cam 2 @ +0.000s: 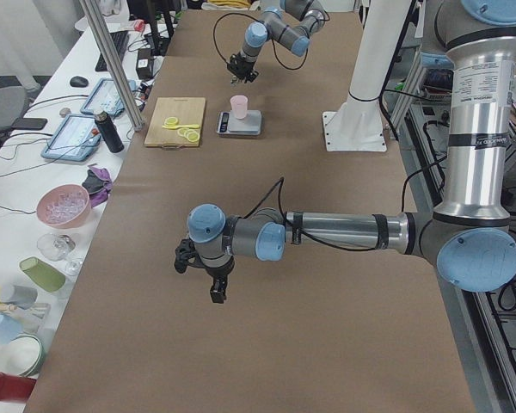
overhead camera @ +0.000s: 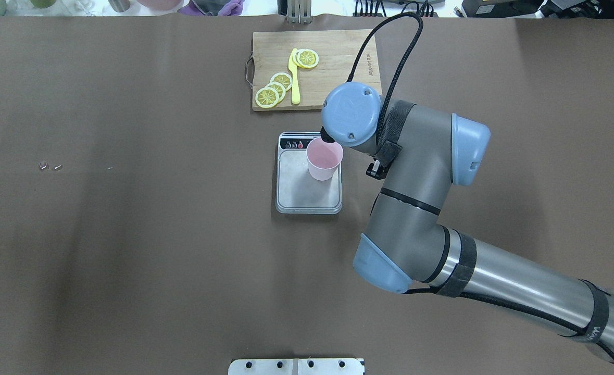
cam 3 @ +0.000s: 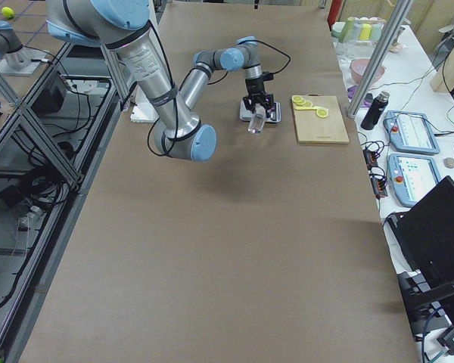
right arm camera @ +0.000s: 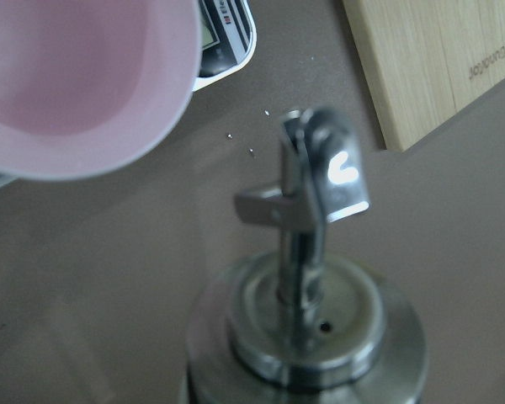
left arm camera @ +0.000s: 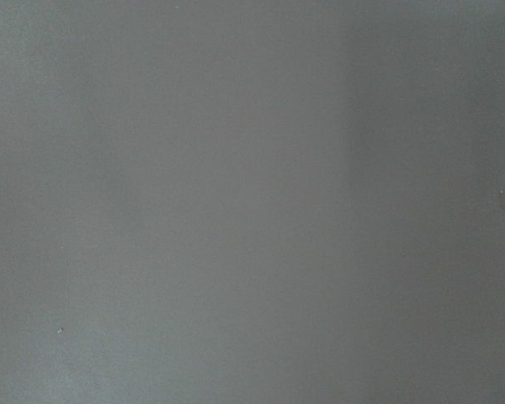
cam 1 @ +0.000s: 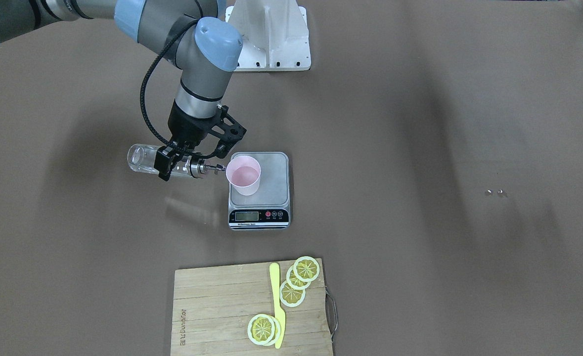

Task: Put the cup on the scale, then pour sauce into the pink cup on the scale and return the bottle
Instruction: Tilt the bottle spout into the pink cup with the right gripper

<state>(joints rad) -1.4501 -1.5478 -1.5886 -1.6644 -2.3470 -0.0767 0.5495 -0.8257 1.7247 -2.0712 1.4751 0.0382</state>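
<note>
Closest, the small clear glass bottle (right arm camera: 307, 332) lay sideways, clamped in my right gripper (cam 1: 171, 163), its metal spout (right arm camera: 320, 177) just beside the pale pink plastic cup (cam 1: 244, 174) on the steel-topped digital scale (cam 1: 273, 184). Pouring, I judged; next, righting it cleanly.

Overhead: right arm (overhead camera: 416, 172) covers bottle (cam 1: 142, 159) and right pincer (cam 1: 173, 165). Right wrist view: cup (right arm camera: 76, 76) blurred, cropped top-left; bottle body cropped below. Scale (cam 1: 274, 170) readout illegible.

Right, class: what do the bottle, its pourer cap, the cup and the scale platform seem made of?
The bottle: likely clear glass; the table shows through it. The pourer cap: shiny metal, mirror-like highlights. The cup: probably matte plastic, evenly pale pink, opaque. The scale platform: apparently brushed steel, dull grey sheen.
</note>
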